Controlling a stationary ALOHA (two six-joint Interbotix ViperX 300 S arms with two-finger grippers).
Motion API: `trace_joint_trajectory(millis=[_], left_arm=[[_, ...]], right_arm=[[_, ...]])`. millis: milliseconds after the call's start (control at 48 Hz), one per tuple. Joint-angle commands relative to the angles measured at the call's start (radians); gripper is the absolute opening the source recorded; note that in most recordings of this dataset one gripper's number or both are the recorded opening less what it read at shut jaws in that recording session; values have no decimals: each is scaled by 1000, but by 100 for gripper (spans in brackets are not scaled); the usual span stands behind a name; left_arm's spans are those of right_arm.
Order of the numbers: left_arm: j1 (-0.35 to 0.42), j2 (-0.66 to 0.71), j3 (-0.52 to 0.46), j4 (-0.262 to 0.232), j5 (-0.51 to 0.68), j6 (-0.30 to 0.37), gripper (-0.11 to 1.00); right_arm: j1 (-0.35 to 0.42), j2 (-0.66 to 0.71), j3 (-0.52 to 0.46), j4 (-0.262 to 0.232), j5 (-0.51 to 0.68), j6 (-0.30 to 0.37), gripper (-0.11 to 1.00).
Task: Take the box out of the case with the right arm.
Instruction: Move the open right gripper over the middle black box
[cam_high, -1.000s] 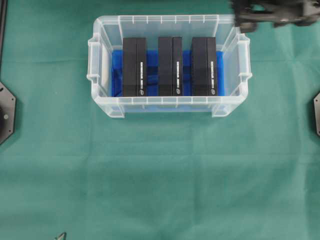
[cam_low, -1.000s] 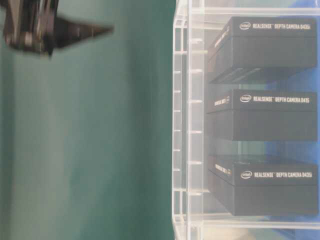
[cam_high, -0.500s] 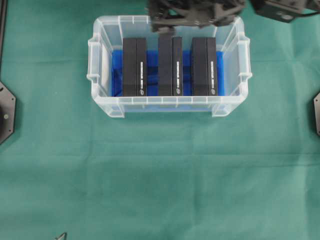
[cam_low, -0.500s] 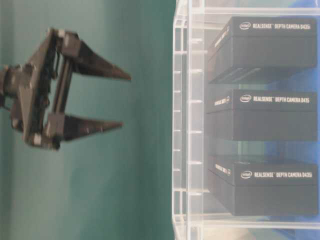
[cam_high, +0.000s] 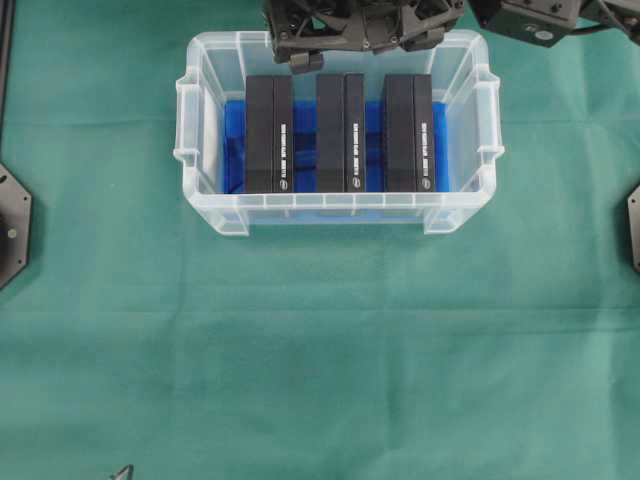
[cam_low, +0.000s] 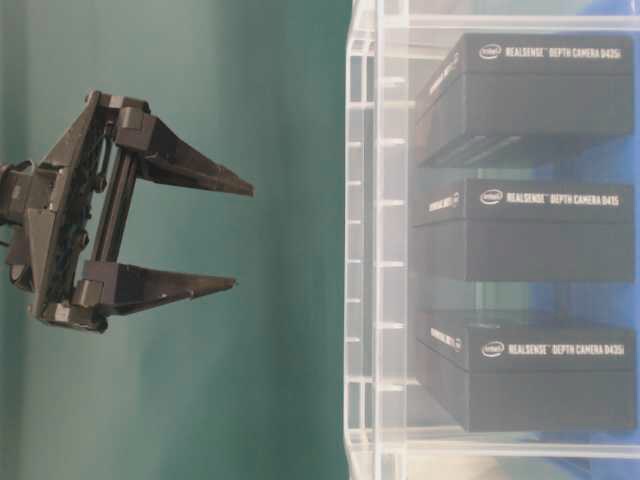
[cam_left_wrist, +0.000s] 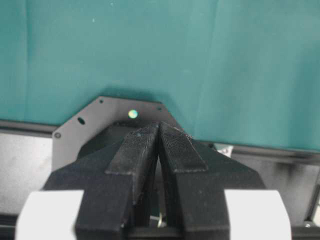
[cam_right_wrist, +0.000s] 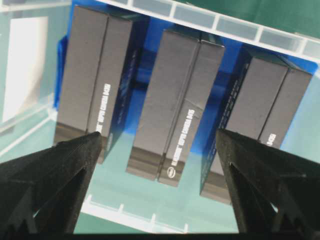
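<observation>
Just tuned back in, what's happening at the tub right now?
The right gripper hangs wide open above the far end of the clear case, holding nothing. Its wrist view looks down between its fingers at the middle box of three black boxes standing on edge on the blue sheet. All three boxes are inside the case; none is lifted. The left gripper is shut and empty, parked at the edge of the green cloth away from the case.

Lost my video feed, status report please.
Right gripper open, empty, above the case. Left gripper shut, parked. Three boxes inside; middle box between the fingers in wrist view. Nothing in the way.
</observation>
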Motion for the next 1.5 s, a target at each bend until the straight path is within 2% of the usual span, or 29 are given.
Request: trace_joint_trajectory(millis=[0, 292, 1480], left_arm=[[-2, 8, -23, 2, -3, -2, 0], [-3, 9, -20, 3, -3, -2, 0], [-2, 9, -23, 2, -2, -2, 0]], right_arm=[[3, -20, -25, -2, 5, -2, 93], [3, -20, -25, 14, 5, -2, 93], [3, -20, -25, 18, 5, 0, 93]])
